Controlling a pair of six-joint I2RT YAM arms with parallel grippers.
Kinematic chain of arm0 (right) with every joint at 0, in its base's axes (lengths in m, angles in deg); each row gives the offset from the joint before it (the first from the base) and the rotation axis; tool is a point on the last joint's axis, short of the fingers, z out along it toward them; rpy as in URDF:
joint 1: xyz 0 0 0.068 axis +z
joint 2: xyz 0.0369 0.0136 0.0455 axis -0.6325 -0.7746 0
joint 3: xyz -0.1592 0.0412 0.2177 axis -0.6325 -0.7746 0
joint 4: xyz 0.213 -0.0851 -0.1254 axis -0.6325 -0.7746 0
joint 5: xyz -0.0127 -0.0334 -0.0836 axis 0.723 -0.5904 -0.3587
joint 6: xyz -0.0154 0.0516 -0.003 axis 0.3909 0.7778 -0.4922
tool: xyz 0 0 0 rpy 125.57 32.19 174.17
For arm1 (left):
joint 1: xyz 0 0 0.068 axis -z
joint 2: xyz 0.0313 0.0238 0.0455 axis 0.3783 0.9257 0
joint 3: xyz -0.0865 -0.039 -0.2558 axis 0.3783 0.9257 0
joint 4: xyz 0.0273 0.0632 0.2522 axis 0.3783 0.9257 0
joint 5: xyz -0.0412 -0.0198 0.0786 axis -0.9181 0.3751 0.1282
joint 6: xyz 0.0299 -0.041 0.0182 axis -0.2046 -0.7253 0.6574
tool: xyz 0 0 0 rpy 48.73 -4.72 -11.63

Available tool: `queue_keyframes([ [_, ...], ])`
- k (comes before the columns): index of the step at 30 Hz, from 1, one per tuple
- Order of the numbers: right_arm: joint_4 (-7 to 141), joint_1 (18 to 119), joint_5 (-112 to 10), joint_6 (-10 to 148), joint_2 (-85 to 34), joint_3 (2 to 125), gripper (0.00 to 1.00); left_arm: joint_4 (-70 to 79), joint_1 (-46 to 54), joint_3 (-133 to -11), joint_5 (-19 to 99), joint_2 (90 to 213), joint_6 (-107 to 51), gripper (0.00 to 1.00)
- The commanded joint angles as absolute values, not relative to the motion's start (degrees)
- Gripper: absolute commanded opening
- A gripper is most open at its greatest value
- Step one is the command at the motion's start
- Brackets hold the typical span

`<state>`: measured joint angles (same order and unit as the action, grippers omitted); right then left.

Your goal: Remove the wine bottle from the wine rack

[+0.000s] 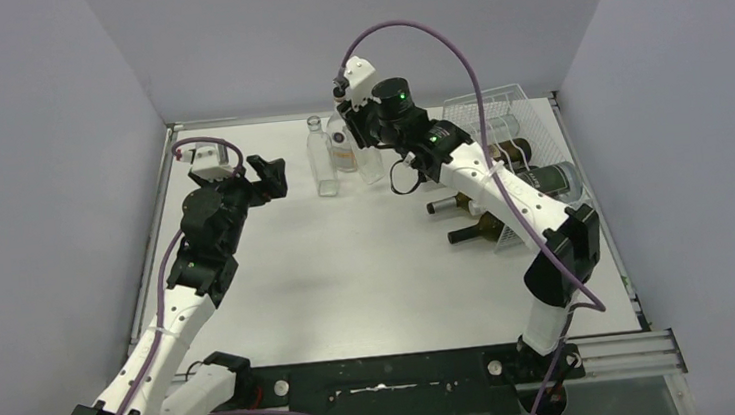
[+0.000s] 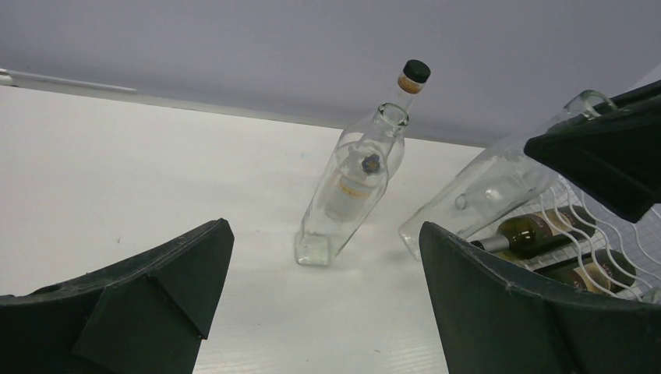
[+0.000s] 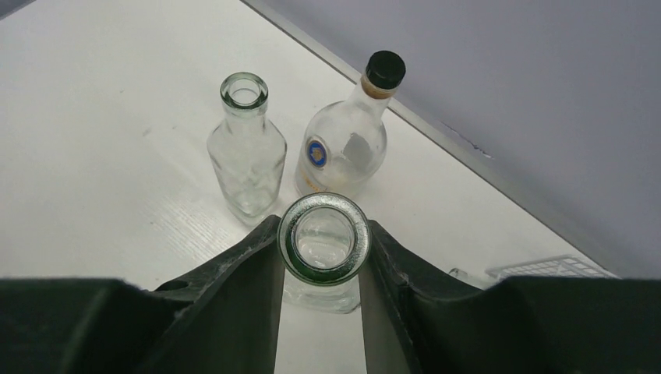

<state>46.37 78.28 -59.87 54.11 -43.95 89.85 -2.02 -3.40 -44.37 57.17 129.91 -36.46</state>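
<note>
My right gripper (image 3: 323, 234) is shut on the neck of a clear wine bottle (image 3: 324, 238), just under its open mouth. That bottle (image 1: 370, 162) is held upright just above the table at the back, left of the white wire wine rack (image 1: 496, 116), with the right gripper (image 1: 365, 132) over it. Dark wine bottles (image 1: 542, 180) lie in and in front of the rack. In the left wrist view the same clear bottle (image 2: 483, 187) shows with the rack (image 2: 600, 234) behind it. My left gripper (image 1: 270, 176) hovers open at the back left, nothing between its fingers (image 2: 179, 288).
Two other clear bottles stand just left of the held one: a square open one (image 1: 319, 161) and a round one with a black cap (image 1: 341, 140). The back wall is close behind them. A dark bottle (image 1: 476, 228) lies on the table by the right arm.
</note>
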Motion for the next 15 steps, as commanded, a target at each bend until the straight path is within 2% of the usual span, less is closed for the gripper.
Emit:
queue_keyframes([
  [1, 57.05, 78.55, -60.65, 61.95, -45.16, 93.82, 0.00, -3.84, -3.24, -46.07, 56.44, 129.50, -36.53, 0.93],
  [6, 55.29, 80.41, -60.79, 63.82, -48.15, 96.38, 0.00, -3.44, -3.24, -46.33, 57.25, 129.39, -36.27, 0.93],
  [10, 58.27, 83.46, -59.23, 63.04, -48.32, 93.95, 0.00, -1.91, -3.31, -46.95, 60.47, 129.17, -36.42, 0.92],
  [13, 60.33, 84.66, -58.31, 63.97, -48.90, 93.21, 0.00, 2.02, -3.37, -48.01, 69.01, 128.84, -37.38, 0.92],
  [15, 61.13, 85.28, -57.78, 63.84, -49.87, 93.72, 0.00, 4.30, -3.48, -48.47, 76.27, 128.40, -38.56, 0.88],
])
